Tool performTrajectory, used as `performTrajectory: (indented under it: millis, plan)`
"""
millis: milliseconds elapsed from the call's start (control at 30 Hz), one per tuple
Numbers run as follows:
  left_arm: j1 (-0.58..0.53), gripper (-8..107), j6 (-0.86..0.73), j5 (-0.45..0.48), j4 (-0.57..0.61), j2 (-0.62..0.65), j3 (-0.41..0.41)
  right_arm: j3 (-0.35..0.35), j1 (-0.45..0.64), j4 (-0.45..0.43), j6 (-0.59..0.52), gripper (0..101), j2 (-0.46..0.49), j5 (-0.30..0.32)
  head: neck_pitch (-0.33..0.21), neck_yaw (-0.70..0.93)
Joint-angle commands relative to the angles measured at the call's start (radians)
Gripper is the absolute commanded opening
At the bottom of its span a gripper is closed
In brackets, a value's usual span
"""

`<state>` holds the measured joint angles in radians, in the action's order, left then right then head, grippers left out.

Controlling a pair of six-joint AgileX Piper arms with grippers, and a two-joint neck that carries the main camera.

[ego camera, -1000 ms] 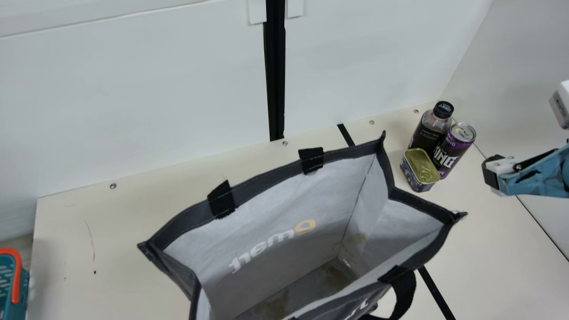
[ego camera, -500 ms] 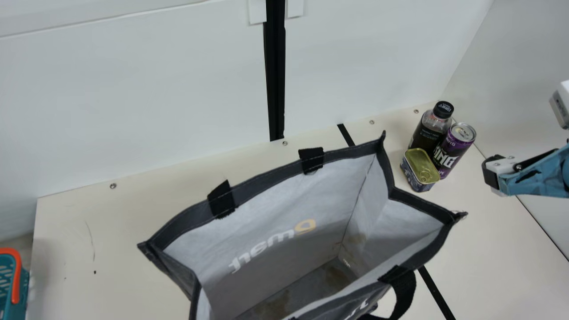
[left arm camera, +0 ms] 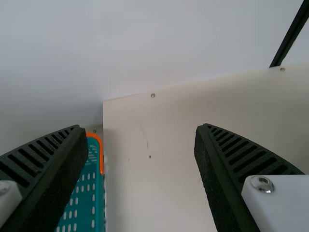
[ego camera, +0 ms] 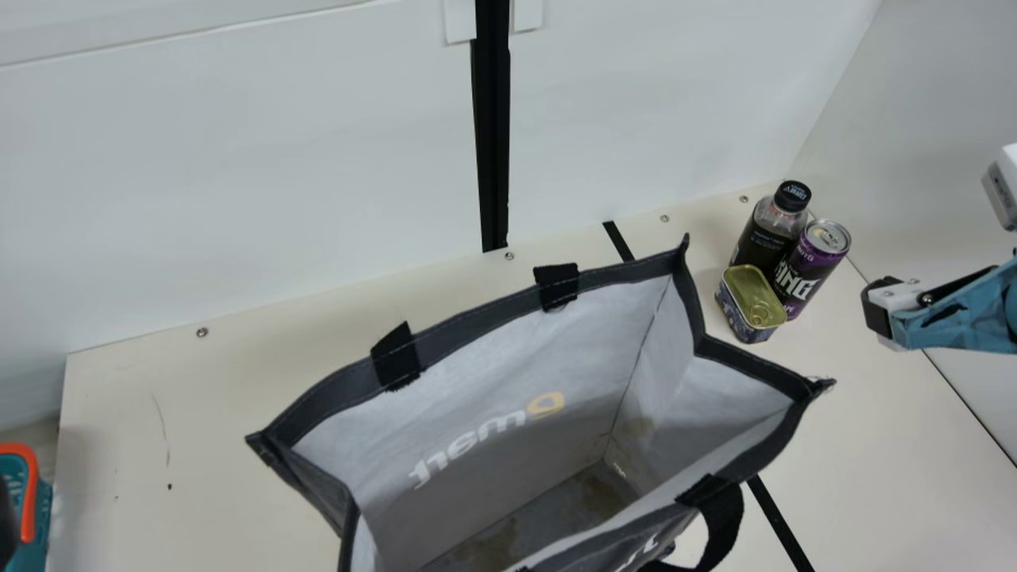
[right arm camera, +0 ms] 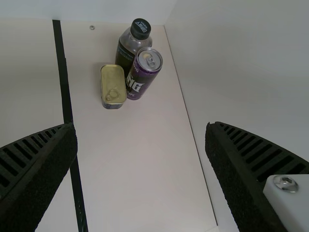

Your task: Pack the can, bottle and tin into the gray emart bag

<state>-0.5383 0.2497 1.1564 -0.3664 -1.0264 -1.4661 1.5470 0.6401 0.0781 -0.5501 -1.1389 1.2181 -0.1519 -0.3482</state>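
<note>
Seen in the main view, with twelve o'clock at its top, my right gripper [right arm camera: 141,126] hangs at the three o'clock edge, its fingers spread wide with nothing between them. My left gripper [left arm camera: 139,127] is likewise parted and empty, with a teal basket [left arm camera: 100,208] near it.

All three goods stand bunched together at ten o'clock from my right gripper: the tin [ego camera: 751,306] nearest the bag, the can [ego camera: 810,266] at two o'clock from it, the bottle [ego camera: 767,238] at about half past twelve. None is packed; the gray emart bag [ego camera: 477,322] gapes at eight o'clock from them.

The crowding worries me most. I cannot tell whether the three touch, but there is little room for a finger between can, bottle and tin, so closing on one may shove or topple its neighbour. The side wall [ego camera: 914,143] stands near the can's three o'clock side and could foul my outer finger.

The tin is low, so too high a pinch would probably slip off its lid. On the way over, a load carried low could snag the rim at the bag's two o'clock side and fold the mouth shut. The loose handle [ego camera: 725,524] at four o'clock might hook a finger.
</note>
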Motion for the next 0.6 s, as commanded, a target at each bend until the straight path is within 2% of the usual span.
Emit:
performTrajectory:
  millis: [0,267,567]
  plan:
    - [-0.040,90,0.028,-0.002,-0.046,-0.012,-0.015,0.000,0.000,0.000,0.000,91,0.000,0.000,-0.023,-0.001]
    - [-0.113,90,0.094,-0.006,-0.092,-0.065,-0.091,0.000,0.000,0.000,0.000,91,0.000,0.000,-0.023,-0.001]
    - [-0.113,90,0.056,-0.019,-0.032,-0.117,-0.187,0.000,0.000,0.000,0.000,91,0.000,0.000,-0.023,-0.001]
